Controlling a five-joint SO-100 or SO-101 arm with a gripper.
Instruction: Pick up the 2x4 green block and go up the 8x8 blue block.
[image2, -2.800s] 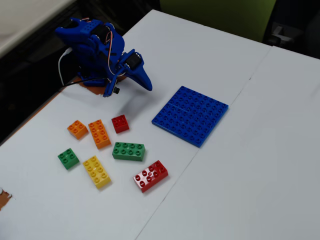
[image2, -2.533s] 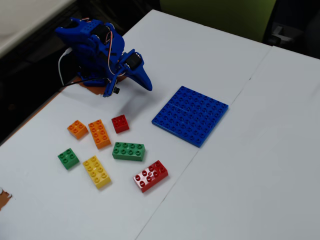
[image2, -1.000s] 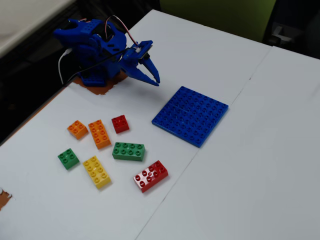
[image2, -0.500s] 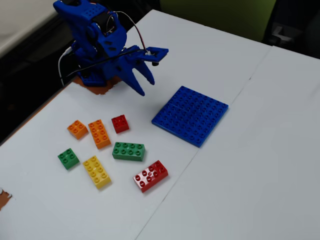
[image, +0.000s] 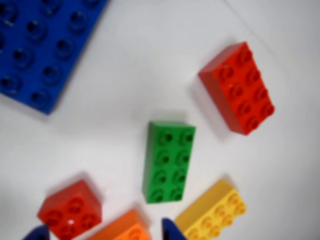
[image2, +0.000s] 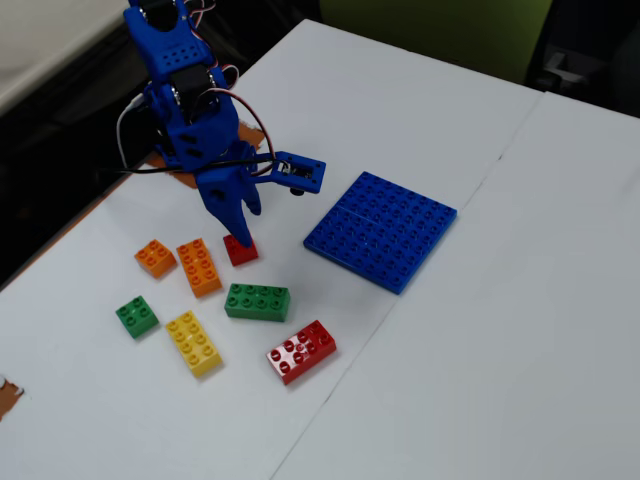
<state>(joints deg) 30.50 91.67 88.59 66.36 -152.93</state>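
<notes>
The gripper (image2: 240, 228) hangs empty, jaws slightly parted, upper left of the 2x4 green block (image2: 257, 301); the 8x8 blue block (image2: 381, 230) lies right.

Hobby or lab bench, likely office corner. White tabletop (image2: 520, 300) made of two boards butted together, seam visible. Small blue 3D-printed arm (image2: 190, 110) with exposed wiring. Toy bricks scattered as test pieces. Dark floor and green panel (image2: 440, 30) beyond table edge.
</notes>
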